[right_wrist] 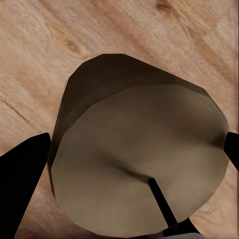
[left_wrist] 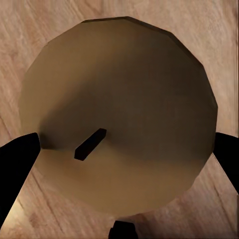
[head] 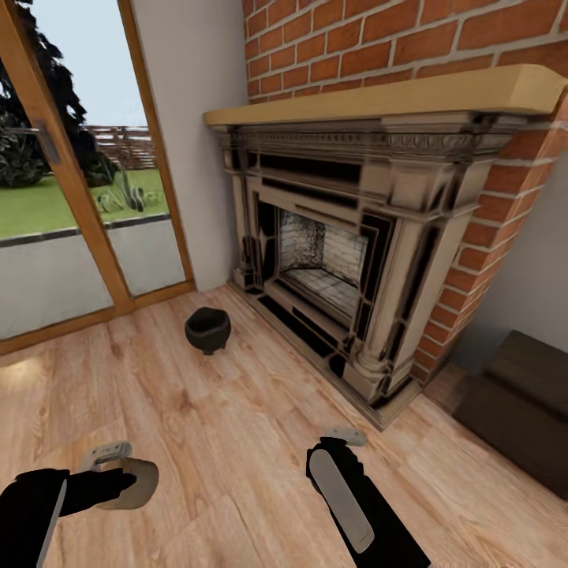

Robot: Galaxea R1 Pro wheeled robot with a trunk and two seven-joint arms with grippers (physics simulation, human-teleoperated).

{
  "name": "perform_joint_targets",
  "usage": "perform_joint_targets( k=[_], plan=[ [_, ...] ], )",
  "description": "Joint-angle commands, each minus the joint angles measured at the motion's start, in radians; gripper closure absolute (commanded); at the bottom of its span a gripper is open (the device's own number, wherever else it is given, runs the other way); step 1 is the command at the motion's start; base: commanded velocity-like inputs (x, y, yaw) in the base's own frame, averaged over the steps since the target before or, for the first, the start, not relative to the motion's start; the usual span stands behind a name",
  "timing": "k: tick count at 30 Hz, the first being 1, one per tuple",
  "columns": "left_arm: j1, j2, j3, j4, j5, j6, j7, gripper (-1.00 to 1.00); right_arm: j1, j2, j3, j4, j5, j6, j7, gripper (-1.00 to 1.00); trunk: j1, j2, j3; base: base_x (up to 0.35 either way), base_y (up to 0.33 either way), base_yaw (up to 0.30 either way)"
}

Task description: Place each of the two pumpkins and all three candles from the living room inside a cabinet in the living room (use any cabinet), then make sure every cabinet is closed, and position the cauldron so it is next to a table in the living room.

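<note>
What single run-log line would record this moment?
left gripper: holding candle | right gripper: holding candle | cauldron: on floor beside fireplace | cabinet: right

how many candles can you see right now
2. One beige candle sits between the left gripper fingers, one candle between the right gripper fingers, both above the wooden floor. The third may be elsewhere.

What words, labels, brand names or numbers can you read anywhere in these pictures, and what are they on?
None: no readable text in any view.
Left tool and its candle: plain, no label.
Right tool and its candle: plain.
Cauldron, fireplace, brick wall, cabinet: no markings.
</note>
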Motion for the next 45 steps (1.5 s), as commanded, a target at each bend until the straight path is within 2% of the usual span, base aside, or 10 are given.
perform_joint_targets(
  k=[1,22,34,45],
  plan=[
    [0.0,0.0,0.0,0.0,0.002,0.001,0.0,1.0,0.0,0.0,0.0,0.0,0.001,0.0,0.0,1.0,-0.004,0.007,0.004,0.0,0.0,-0.281],
    [0.0,0.002,0.0,0.002,-0.002,0.001,0.002,1.0,0.0,0.0,-0.009,0.0,-0.004,-0.001,0.002,1.0,-0.084,0.154,0.091,0.0,0.0,-0.251],
    [0.0,0.002,0.002,0.007,-0.001,0.002,0.003,1.0,0.012,0.0,-0.113,0.006,-0.013,0.012,0.006,1.0,-0.13,0.238,0.14,0.0,0.0,-0.249],
    [0.0,0.005,0.003,0.006,-0.001,0.003,0.003,1.0,0.012,0.0,-0.12,0.011,-0.013,0.011,0.007,1.0,-0.173,0.315,0.182,0.0,0.0,-0.262]
  ],
)
